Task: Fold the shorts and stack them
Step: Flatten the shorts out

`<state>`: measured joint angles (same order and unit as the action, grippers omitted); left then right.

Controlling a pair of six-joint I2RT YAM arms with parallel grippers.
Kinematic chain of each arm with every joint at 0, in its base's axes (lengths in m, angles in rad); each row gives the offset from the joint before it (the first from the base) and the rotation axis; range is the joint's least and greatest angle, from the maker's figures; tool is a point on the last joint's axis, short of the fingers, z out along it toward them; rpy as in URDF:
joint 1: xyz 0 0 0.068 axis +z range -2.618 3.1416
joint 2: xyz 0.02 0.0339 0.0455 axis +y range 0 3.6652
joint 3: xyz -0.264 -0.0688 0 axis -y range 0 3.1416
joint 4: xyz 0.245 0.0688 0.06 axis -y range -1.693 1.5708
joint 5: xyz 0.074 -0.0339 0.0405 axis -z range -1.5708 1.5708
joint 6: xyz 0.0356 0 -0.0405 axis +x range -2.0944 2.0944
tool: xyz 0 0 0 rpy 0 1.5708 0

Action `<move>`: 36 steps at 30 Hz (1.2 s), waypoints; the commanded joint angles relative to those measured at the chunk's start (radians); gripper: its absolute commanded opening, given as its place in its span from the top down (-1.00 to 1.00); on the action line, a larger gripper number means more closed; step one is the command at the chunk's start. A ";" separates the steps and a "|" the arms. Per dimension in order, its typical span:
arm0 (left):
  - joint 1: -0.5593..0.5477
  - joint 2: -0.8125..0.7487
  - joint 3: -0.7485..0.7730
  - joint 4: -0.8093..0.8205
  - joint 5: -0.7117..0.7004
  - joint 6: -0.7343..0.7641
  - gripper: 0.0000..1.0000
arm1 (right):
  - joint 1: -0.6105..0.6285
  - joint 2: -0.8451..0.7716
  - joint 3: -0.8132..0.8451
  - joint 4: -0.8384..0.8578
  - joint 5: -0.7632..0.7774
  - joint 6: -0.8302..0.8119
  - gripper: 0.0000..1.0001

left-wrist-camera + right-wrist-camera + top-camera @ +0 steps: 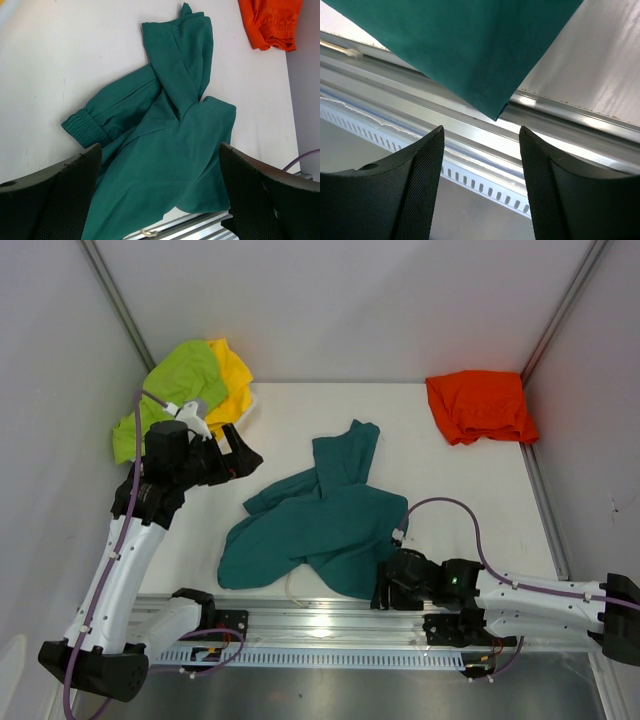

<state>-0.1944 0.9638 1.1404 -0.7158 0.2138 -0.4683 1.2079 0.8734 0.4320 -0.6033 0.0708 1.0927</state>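
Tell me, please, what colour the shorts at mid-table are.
Teal green shorts; clearest in left wrist view.

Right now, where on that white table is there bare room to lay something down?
Bare patches: the far strip of the table between the yellow shorts and the orange shorts, and the right side between the teal shorts and the wall. Crowded: the middle and near edge, where the teal shorts sprawl beside the right hand.

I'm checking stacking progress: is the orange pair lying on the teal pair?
No, the orange shorts lie in the far right corner, with bare table between them and the teal shorts.
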 commanded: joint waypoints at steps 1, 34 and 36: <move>0.009 -0.008 -0.008 0.018 0.015 0.017 -0.99 | 0.030 -0.005 -0.015 0.088 0.060 0.078 -0.26; 0.009 0.032 -0.022 0.009 0.048 0.056 -0.98 | -0.609 0.051 0.352 0.102 -0.251 -0.399 1.00; 0.007 0.039 -0.028 0.012 0.056 0.062 -0.98 | -0.712 0.099 0.427 0.103 -0.354 -0.457 1.00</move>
<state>-0.1940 0.9932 1.1236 -0.7162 0.2325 -0.4381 0.6254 0.9344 0.7597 -0.4744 -0.0956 0.7830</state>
